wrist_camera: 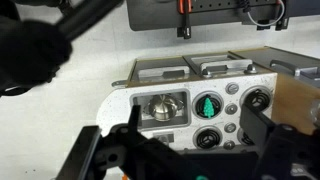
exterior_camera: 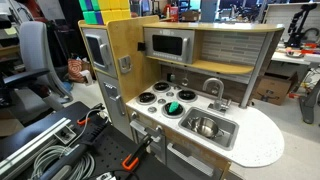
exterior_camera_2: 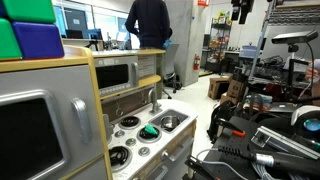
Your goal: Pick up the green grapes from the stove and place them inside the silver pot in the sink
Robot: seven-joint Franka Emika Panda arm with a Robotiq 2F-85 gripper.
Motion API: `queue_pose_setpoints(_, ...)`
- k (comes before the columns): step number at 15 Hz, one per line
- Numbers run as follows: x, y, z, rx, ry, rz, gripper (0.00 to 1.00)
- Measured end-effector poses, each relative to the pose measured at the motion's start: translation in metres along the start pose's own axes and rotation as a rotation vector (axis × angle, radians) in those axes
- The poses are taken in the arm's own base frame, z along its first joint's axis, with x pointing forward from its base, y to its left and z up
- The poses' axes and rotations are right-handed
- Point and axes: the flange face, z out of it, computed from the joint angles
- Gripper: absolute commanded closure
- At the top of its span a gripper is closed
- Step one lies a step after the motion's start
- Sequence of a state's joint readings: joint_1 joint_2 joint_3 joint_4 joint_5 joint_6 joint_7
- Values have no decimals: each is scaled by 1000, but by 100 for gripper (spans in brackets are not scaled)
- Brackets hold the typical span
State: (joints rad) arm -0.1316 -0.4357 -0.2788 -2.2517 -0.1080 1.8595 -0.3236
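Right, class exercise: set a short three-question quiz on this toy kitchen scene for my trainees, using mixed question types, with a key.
1. True or false: the green grapes already lie inside the silver pot.
2. Where does the silver pot stand? A: in the sink. B: on a burner. C: on top of the microwave.
3. Fill in the blank: in the wrist view the end effector holds nothing, and its jaws stand ____.

Key: 1 false; 2 A; 3 open.
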Motion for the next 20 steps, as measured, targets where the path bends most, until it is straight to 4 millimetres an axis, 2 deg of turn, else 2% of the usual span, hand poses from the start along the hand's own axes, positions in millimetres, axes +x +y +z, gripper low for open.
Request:
queue_pose_setpoints(8,1,-1,1,8,5,2,0)
queue_pose_setpoints(11,20,-14,17,62,107,15,0)
queue_pose_setpoints(15,69,-47,70,10,238,34,0)
queue_pose_setpoints(20,135,-96,174,-120,246,88,0)
